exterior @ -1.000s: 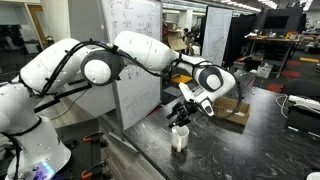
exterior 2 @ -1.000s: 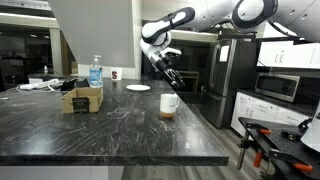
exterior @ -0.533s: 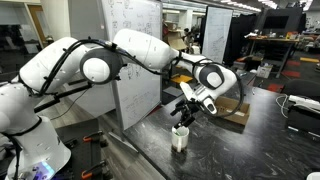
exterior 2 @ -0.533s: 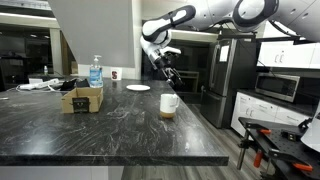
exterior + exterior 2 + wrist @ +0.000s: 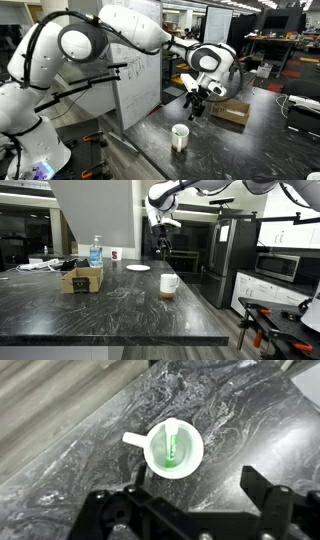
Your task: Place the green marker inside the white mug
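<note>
The white mug (image 5: pixel 172 449) stands on the dark marble counter, seen from above in the wrist view, handle to the left. The green marker (image 5: pixel 172 446) lies inside it, leaning against the wall. The mug also shows in both exterior views (image 5: pixel 180 137) (image 5: pixel 169 284). My gripper (image 5: pixel 190 500) is open and empty, well above the mug; it shows raised above the counter in both exterior views (image 5: pixel 196 104) (image 5: pixel 162 242).
A brown cardboard box (image 5: pixel 232 110) (image 5: pixel 82 279) sits on the counter, with a pump bottle (image 5: pixel 95 252) and a white plate (image 5: pixel 138 268) behind. A whiteboard (image 5: pixel 135 60) stands near the counter edge.
The gripper has risen well above the mug and let go of the marker, which now rests in the mug. The arm has swung upward.
</note>
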